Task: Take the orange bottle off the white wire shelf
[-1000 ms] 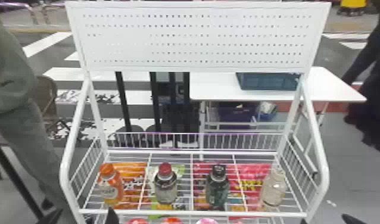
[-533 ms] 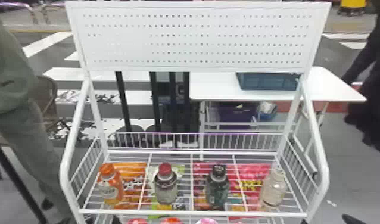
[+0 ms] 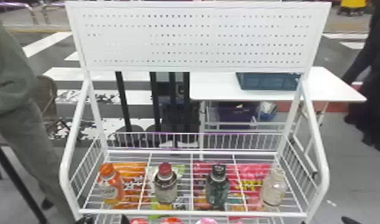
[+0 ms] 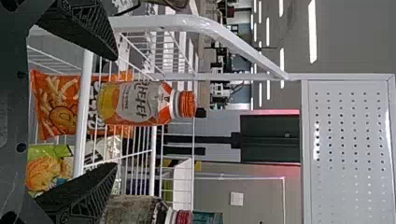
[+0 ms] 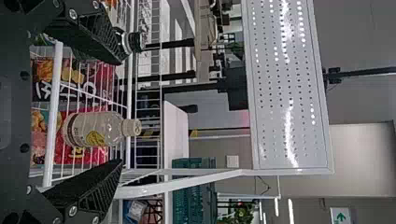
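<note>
Head view crops the black left gripper [image 3: 105,219] and right gripper [image 3: 325,221], both jaws apart; the orange-capped plastic bottle [image 3: 110,186] stands beyond the left's, at twelve o'clock.

Orange bottle [image 4: 135,103], left on shelf: large grey letters on pale label, wording uncertain. Orange snack bag [image 4: 53,105], at left, near that bottle: white characters edged dark, not legible. Red snack bag [image 3: 253,170], right side: yellow characters, blurred. Clear bottle [image 5: 100,128], right on shelf: yellow label patch, its print too small to make out. Purple bin [image 3: 237,114], far side, under the white table: faint pale marking, illegible. White sign [image 5: 340,215], far right beyond the rack: green arrow, pointing left in the room.
</note>
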Controlling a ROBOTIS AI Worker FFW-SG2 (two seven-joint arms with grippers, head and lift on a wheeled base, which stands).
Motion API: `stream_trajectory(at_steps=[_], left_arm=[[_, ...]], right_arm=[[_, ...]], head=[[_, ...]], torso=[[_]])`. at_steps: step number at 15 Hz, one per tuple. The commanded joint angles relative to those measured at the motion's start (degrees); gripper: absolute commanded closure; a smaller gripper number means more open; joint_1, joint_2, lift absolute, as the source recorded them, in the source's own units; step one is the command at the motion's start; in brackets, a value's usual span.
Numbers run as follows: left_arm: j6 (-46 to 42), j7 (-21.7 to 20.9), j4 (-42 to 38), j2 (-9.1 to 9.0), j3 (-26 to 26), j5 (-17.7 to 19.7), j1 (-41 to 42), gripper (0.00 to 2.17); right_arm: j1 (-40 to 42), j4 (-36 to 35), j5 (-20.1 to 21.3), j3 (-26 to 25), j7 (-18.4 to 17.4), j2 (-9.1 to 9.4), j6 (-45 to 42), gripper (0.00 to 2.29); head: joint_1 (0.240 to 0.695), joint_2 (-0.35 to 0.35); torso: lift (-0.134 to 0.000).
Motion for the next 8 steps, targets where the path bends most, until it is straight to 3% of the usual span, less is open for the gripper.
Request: stream_trajectory(at_steps=[1, 8], left_arm=[[-0.80, -0.23, 4.28, -0.32, -0.07, -0.12, -3.75, 0.09], [-9.06, -3.13, 20.63, -0.93, 1.16, 0.23, -15.00, 0.09]], right_arm=[[0.00, 0.13, 0.04, 0.00, 0.00, 0.00, 0.00, 0.15], [0.00, -0.04, 0.39, 0.35, 0.00, 0.17, 0.18, 0.15]], head=[[0.499, 0.000], [0.499, 0.000]], torso=[[0.000], [0.000]])
